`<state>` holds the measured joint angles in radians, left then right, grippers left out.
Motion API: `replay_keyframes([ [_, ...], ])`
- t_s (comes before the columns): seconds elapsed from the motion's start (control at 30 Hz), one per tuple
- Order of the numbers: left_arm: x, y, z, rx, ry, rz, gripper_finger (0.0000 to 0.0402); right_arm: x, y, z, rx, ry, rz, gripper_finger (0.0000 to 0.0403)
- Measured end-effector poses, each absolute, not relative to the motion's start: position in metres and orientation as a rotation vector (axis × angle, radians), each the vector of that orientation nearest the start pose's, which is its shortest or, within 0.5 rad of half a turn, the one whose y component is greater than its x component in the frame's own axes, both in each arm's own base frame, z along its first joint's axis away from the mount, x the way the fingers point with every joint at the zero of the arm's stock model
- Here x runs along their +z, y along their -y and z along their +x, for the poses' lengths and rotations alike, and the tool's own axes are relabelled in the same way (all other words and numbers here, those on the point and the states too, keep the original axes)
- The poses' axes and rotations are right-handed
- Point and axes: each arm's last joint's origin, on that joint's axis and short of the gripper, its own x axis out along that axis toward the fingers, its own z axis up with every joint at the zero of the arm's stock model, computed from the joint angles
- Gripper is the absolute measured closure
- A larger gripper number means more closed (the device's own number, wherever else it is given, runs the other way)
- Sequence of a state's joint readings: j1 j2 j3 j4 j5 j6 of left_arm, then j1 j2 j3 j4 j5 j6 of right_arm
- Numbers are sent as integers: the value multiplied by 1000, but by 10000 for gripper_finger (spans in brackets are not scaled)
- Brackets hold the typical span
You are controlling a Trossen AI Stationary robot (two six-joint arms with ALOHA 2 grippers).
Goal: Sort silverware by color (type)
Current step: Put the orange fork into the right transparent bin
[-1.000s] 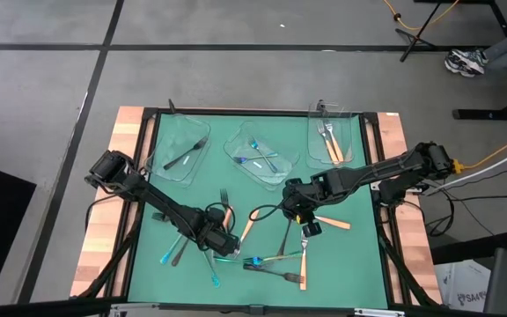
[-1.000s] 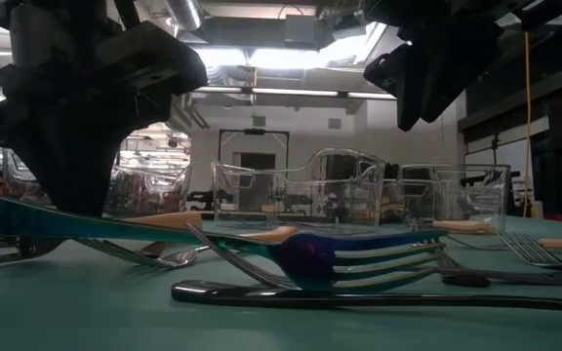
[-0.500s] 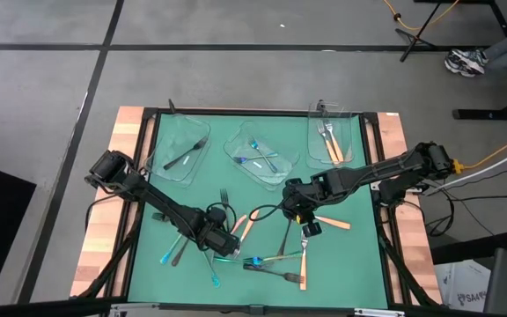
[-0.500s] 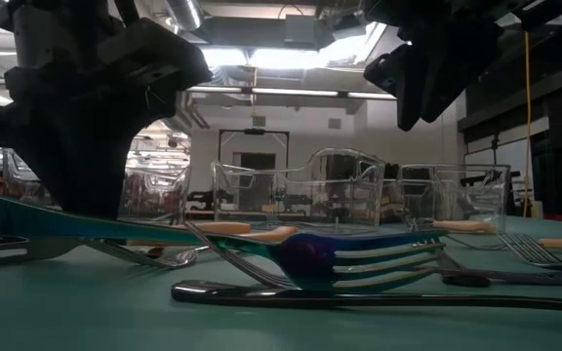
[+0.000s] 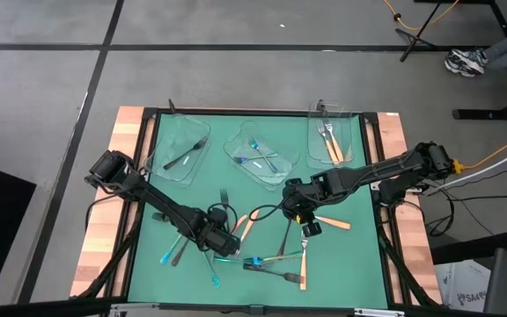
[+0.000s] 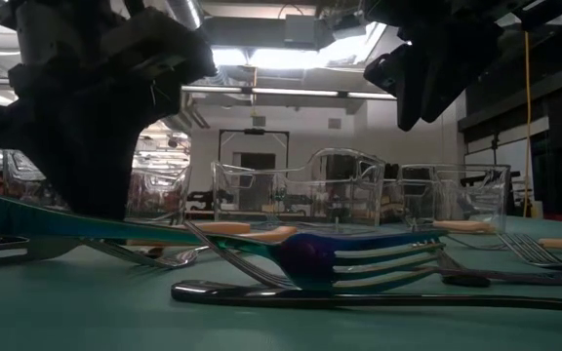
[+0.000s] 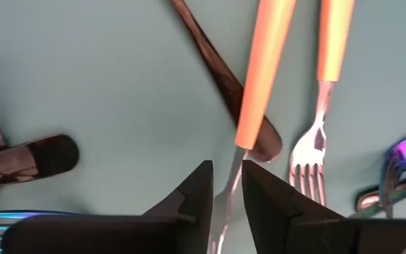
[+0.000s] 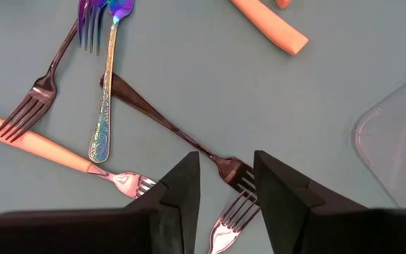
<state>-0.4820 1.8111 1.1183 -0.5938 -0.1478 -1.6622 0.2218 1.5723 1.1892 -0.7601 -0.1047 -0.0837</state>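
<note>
The silverware lies loose on the green mat [image 5: 262, 264]: dark, iridescent blue and orange-handled pieces. My left gripper [image 7: 227, 187] is open, low over the mat near its front left. Its fingers stand on either side of the silver neck [image 7: 230, 176] of an orange-handled fork [image 7: 263, 70], with a gap on each side. My right gripper [image 8: 225, 185] is open and hangs well above the mat's middle [image 5: 302, 216], over a dark fork's head [image 8: 235, 171] and silver tines [image 8: 228, 215].
Three clear trays stand along the far edge: the left one [image 5: 170, 132] holds a dark piece, the middle one [image 5: 236, 141] blue ones, the right one [image 5: 346, 132] orange-handled forks. A second orange-handled fork [image 7: 323, 85] and a dark handle [image 7: 217, 77] lie close to my left gripper.
My left gripper has opened a little while staying in place low over the mat; in the low view its dark shape has widened. My right gripper has kept still.
</note>
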Motion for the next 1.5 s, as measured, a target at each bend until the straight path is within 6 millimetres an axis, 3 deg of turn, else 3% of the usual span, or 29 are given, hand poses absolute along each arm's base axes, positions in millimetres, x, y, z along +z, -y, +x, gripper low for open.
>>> replay_keyframes([
  [0.2,158,159,301,673,-1084,-1006,331,244,-71,302,338,-1133,-141,281],
  [0.7,158,161,300,674,-1032,-934,331,244,-71,302,338,-1133,-141,281],
  [0.97,139,164,303,700,-1088,-909,331,244,-71,302,338,-1133,-141,281],
  [1.17,135,164,303,709,-1093,-902,331,244,-71,302,338,-1133,-141,281],
  [1.5,135,163,303,687,-1104,-843,393,244,-71,302,338,-1133,-141,281],
])
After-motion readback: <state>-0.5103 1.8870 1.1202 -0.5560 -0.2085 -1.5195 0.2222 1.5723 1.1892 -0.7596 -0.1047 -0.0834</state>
